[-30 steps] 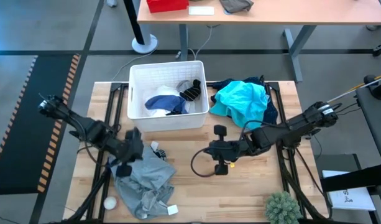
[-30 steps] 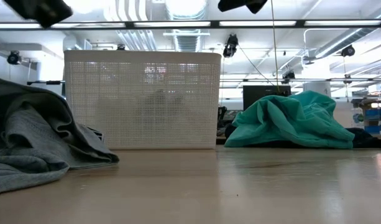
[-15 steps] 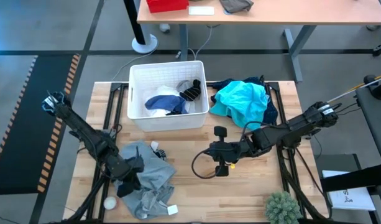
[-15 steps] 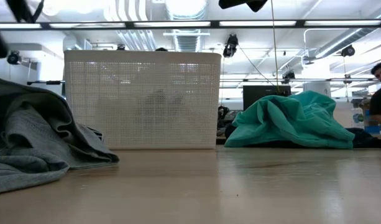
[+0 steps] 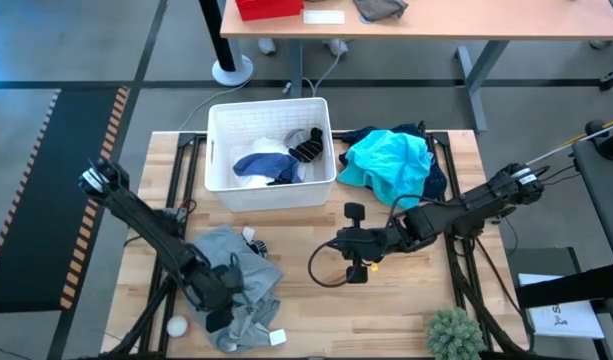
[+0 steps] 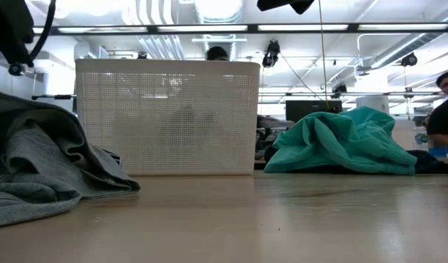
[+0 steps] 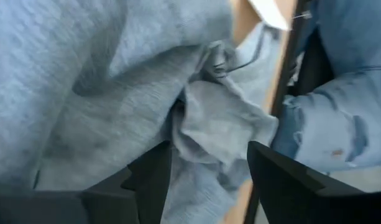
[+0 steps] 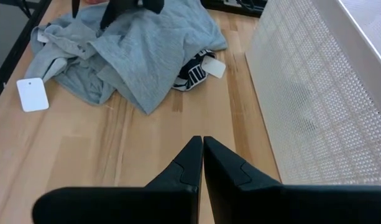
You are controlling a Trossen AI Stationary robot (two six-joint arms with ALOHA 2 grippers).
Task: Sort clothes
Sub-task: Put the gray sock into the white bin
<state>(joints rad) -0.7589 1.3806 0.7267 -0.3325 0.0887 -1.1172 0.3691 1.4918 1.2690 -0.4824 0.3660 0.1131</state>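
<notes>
— What moved in the last second?

— The left arm. Its hand (image 5: 224,300) was up near the basket's (image 5: 269,196) front corner a second ago; it has swung toward the near edge of the tabletop (image 5: 316,310) and now sits low over the grey garment (image 5: 241,290).

— How do the fingers stand?

— Spread apart, with a bunched fold of the grey garment (image 7: 215,124) between them in the left wrist view.

— Anything in the low view?

— The arm's dark shape has shifted from the top left corner down the left edge. Behind the basket (image 6: 167,117) a person's head (image 6: 217,52) has appeared, and another person (image 6: 444,109) has come in at the right edge.
</notes>
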